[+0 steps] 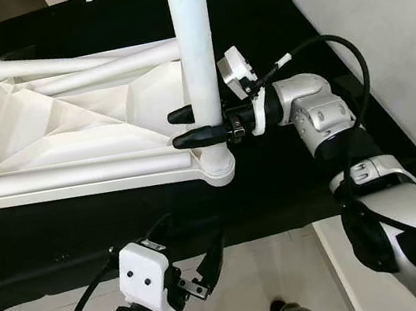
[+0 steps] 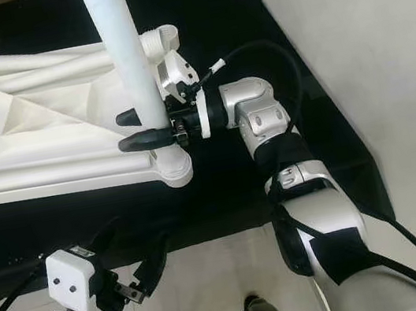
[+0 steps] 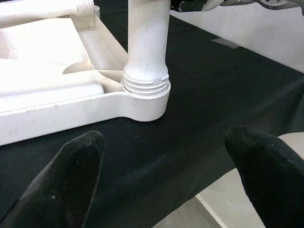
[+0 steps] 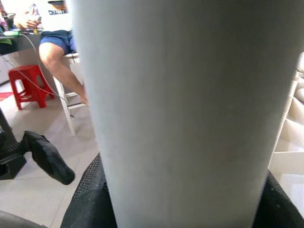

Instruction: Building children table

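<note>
At tabletop (image 1: 67,127) corner, right claw (image 1: 191,125) gripping upright leg (image 1: 193,38)

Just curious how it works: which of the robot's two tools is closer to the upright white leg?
The right. Its tool is clamped around the upright leg, just above the tabletop's corner socket. The left tool hangs open below, off the black mat.
</note>
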Controlling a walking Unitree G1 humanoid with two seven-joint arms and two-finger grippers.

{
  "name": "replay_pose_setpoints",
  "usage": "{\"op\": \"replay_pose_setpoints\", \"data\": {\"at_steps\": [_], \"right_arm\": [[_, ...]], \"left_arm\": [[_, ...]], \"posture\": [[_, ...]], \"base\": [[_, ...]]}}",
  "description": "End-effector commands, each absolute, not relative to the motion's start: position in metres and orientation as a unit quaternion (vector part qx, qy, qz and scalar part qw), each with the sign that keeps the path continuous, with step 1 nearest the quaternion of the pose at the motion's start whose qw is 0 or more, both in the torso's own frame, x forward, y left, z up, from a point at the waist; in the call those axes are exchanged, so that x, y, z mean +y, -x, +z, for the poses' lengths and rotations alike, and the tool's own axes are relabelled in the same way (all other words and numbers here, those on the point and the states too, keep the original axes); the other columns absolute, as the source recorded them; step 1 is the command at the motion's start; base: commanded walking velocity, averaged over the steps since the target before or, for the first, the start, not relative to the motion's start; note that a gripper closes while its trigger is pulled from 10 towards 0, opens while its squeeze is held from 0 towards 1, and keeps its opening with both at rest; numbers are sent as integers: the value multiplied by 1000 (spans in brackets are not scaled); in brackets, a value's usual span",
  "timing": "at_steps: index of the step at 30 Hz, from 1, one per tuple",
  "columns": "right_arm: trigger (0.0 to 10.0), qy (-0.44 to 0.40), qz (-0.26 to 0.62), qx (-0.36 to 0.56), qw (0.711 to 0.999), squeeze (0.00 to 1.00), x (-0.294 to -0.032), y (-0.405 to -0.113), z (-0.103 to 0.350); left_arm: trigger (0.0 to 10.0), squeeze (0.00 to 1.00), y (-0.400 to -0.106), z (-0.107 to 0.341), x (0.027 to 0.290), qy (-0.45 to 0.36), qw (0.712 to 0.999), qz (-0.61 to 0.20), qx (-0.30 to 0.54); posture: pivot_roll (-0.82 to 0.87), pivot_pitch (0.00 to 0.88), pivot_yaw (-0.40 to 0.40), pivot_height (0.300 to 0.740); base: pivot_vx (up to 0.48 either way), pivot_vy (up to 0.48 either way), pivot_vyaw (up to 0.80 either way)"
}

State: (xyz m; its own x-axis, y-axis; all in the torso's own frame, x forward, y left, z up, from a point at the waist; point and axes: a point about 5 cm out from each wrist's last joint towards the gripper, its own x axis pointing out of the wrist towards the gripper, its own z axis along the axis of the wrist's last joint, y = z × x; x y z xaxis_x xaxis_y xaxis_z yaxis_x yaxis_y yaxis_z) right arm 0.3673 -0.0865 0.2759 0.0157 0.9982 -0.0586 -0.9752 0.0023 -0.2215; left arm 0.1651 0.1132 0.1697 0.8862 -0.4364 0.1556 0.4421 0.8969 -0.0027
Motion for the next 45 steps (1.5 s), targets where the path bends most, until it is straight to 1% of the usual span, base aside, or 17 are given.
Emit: {"op": "replay_pose_setpoints", "data": {"at_steps": [1, 3, 6, 8, 13, 20, 21, 22, 23, 25, 26, 28, 29, 40, 41, 42, 45], "right_arm": [[0, 77, 687, -59, 720, 0, -88, -368, 267], [0, 65, 600, -69, 795, 0, -98, -370, 259], [0, 46, 542, -65, 837, 0, -100, -369, 252], [0, 46, 257, -18, 965, 0, -112, -351, 214], [0, 20, 226, 2, 974, 0, -81, -294, 191], [0, -2, 262, -20, 965, 0, -58, -308, 200], [4549, -2, 269, -26, 963, 0, -56, -309, 203], [4549, -2, 267, -26, 963, 0, -55, -307, 206], [10000, -6, 279, -41, 959, 0, -53, -307, 210], [10000, -9, 287, -52, 956, 0, -51, -306, 213], [10000, -19, 318, -71, 945, 725, -48, -304, 219], [10000, -25, 336, -77, 938, 725, -47, -303, 221], [10000, -33, 385, -89, 918, 1000, -44, -302, 227], [10000, 71, 594, -84, 797, 945, -66, -317, 237], [10000, 102, 615, -74, 778, 843, -72, -323, 236], [10000, 131, 627, -64, 765, 0, -77, -331, 238], [10000, 153, 654, -46, 740, 0, -83, -341, 243]], "left_arm": [[10000, 0, -163, 169, 113, 16, 972, -226, -70], [10000, 0, -164, 169, 113, 17, 972, -225, -70], [10000, 0, -164, 169, 113, 17, 972, -225, -71], [10000, 0, -164, 169, 114, 16, 972, -224, -72], [10000, 0, -166, 168, 115, 15, 971, -228, -72], [10000, 0, -170, 166, 115, 14, 971, -229, -70], [10000, 0, -170, 166, 116, 13, 971, -227, -71], [10000, 0, -170, 166, 116, 12, 972, -225, -71], [10000, 0, -170, 166, 117, 12, 972, -222, -71], [10000, 0, -170, 166, 117, 12, 973, -221, -72], [10000, 0, -170, 165, 117, 13, 972, -222, -72], [10000, 0, -170, 165, 117, 13, 972, -223, -72], [10000, 0, -171, 165, 116, 14, 972, -225, -71], [10000, 0, -170, 167, 114, 15, 971, -225, -73], [10000, 0, -170, 167, 114, 15, 971, -225, -73], [10000, 0, -169, 167, 114, 15, 972, -225, -73], [10000, 0, -166, 167, 113, 15, 972, -225, -73]], "posture": [[51, 278, 32, 740], [46, 279, 26, 740], [44, 283, 19, 740], [33, 287, 20, 740], [14, 283, 48, 740], [24, 254, 39, 740], [26, 255, 36, 740], [26, 255, 36, 740], [24, 255, 36, 740], [24, 255, 36, 740], [24, 252, 36, 740], [24, 252, 36, 740], [22, 249, 35, 740], [67, 254, 36, 740], [70, 255, 34, 740], [72, 258, 33, 740], [81, 261, 32, 740]], "base": [[0, 0, 0], [0, 0, 0], [0, 0, 0], [0, 0, 0], [0, 0, 0], [0, 0, 0], [0, 0, 0], [0, 0, 0], [0, 0, 0], [0, 0, 0], [0, 0, 0], [0, 0, 0], [0, 0, 0], [0, 0, 0], [0, 0, 0], [0, 0, 0], [0, 0, 0]]}}
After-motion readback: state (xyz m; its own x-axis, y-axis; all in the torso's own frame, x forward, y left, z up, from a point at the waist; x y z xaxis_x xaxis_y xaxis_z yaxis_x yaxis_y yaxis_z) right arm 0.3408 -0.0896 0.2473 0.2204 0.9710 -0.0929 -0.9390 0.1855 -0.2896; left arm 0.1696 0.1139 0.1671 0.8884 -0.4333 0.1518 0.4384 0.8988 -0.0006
